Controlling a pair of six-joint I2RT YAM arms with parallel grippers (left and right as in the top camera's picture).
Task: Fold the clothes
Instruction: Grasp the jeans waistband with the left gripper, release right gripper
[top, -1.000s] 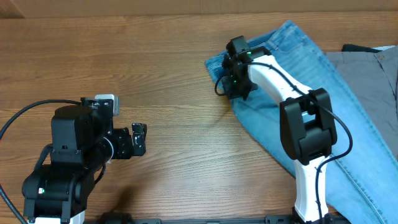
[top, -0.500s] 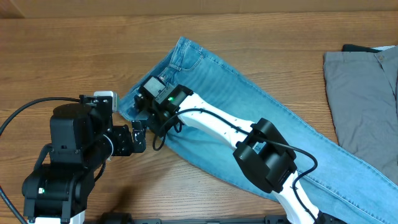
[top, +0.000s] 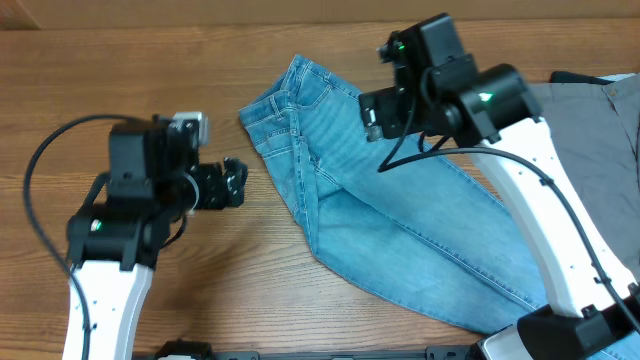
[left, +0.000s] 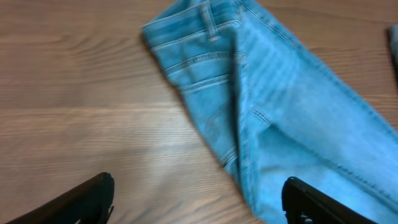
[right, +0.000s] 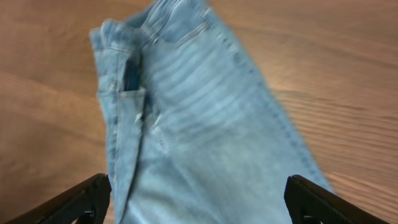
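The clothes, light blue jeans (top: 400, 220), lie flat and partly doubled on the wooden table. Their waistband (top: 285, 95) is at the upper left and the legs run off toward the lower right. My right gripper (top: 383, 112) hangs open above the upper leg and holds nothing; in the right wrist view the jeans (right: 199, 124) fill the space under the right gripper (right: 199, 202). My left gripper (top: 234, 182) stands open just left of the waist, apart from the cloth. In the left wrist view the left gripper (left: 199, 202) is over bare wood, with the jeans (left: 280, 106) ahead and to the right.
Plain grey trousers (top: 590, 130) lie at the table's right edge, with something dark (top: 580, 76) behind them. Bare wooden table (top: 150, 60) extends to the left and along the front. A black cable (top: 45, 165) loops beside the left arm.
The right gripper dragged the jeans left across the table, opened, let go and lifted back to the right. The left arm moved up and toward the waistband.
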